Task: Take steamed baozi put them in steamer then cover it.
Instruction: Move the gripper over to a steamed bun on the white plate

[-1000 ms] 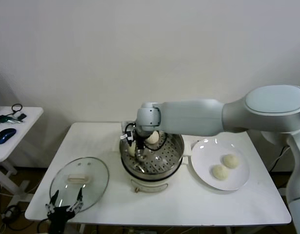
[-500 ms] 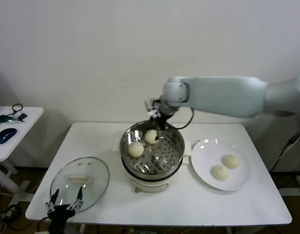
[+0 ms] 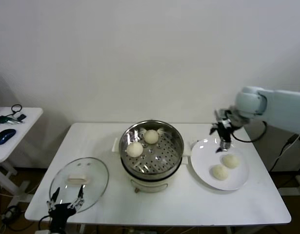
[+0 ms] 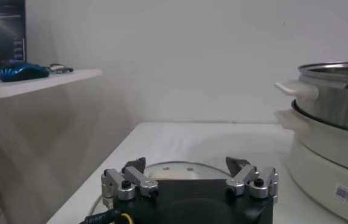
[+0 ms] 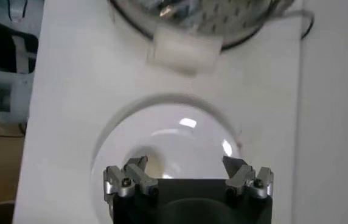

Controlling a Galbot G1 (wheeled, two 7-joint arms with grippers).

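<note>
A white table point(image 3: 198, 204) fills the middle. A round white plate point(image 3: 208, 151) lies on its right part. To the left stands a small white side table point(image 3: 15, 134), well apart, carrying a blue mouse point(image 3: 4, 135) and a black cable point(image 3: 15, 108).

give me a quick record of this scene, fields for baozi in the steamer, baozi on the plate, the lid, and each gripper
baozi in steamer: two, one and another, on the perforated tray
baozi on plate: two, one and another
lid: off, flat on the table, left of the steamer
right gripper: open, empty, above the plate's far edge
left gripper: open, idle at the table's near left edge by the lid
</note>
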